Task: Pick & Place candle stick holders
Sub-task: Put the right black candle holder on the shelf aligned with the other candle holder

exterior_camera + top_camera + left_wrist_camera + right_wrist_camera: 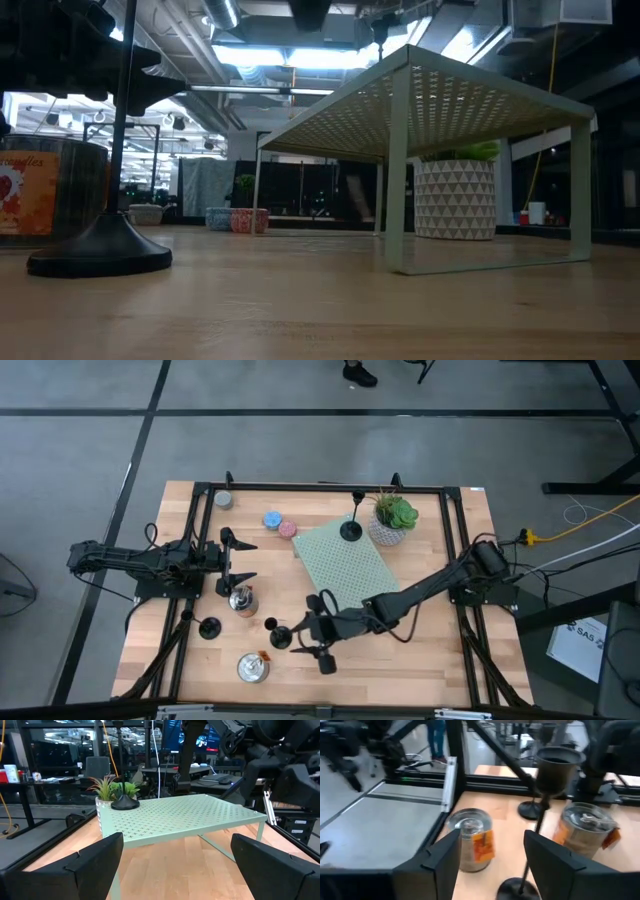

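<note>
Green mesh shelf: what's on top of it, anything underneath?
One candle stick holder stands on the green mesh shelf, near the corner by the potted plant. In the low view the space under the shelf shows only bare table; nothing is stored beneath.

Candle stick holder point(100, 245) top cropped

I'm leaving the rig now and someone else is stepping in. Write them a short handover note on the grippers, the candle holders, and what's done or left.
Right gripper: fingers open either side of a candle holder standing on the table's front area, no grip.
Left gripper: open, waiting at the left side.
Done: one holder stands on the green mesh shelf, near the potted plant.
Left: the holder at the right gripper and a third holder further left, both on the wood.
</note>
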You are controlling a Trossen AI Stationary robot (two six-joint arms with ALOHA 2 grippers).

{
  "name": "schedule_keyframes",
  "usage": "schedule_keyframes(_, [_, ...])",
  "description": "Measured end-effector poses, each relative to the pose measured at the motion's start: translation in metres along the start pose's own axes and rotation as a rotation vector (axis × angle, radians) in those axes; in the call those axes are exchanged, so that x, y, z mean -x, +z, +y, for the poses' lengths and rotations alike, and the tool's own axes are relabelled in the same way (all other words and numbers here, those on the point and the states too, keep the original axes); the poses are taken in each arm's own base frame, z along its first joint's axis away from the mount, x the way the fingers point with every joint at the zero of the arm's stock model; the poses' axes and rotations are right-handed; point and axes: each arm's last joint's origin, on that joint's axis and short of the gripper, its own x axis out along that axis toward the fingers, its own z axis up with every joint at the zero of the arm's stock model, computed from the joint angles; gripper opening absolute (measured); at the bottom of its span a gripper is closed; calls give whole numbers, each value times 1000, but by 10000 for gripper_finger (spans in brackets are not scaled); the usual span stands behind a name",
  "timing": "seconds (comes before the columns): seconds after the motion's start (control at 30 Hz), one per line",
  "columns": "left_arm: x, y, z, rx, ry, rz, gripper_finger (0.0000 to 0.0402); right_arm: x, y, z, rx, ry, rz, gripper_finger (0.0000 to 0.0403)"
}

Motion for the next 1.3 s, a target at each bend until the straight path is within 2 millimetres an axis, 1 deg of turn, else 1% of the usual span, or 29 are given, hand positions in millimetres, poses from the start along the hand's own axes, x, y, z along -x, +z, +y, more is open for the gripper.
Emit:
schedule_keyframes(0.17, [0,0,0,0,-1,0,368,-7,-4,-11,-3,-100,1,222])
schedule_keyframes(0.33, [0,0,0,0,0,0,368,-8,-3,-19,-9,-117,-5,222])
schedule_keyframes(0.43, [0,0,0,0,0,0,368,-8,-2,-20,-6,-110,-9,222])
schedule_keyframes(0.53, [0,0,0,0,-1,0,368,-13,-8,-20,-7,-102,-14,222])
schedule_keyframes(0.63, [0,0,0,0,0,0,368,-21,-13,-18,-13,-48,-50,222])
schedule_keyframes(0.73, [0,0,0,0,0,0,368,-25,-18,-18,-15,-48,-61,222])
schedule_keyframes(0.9, [0,0,0,0,0,-1,368,-26,-18,-23,-18,-94,-65,222])
schedule_keyframes(1.17, [0,0,0,0,-1,0,368,-26,-17,-27,-22,-102,-72,222])
schedule_keyframes(1.3, [0,0,0,0,-1,-1,368,-26,-17,-27,9,-103,-73,222])
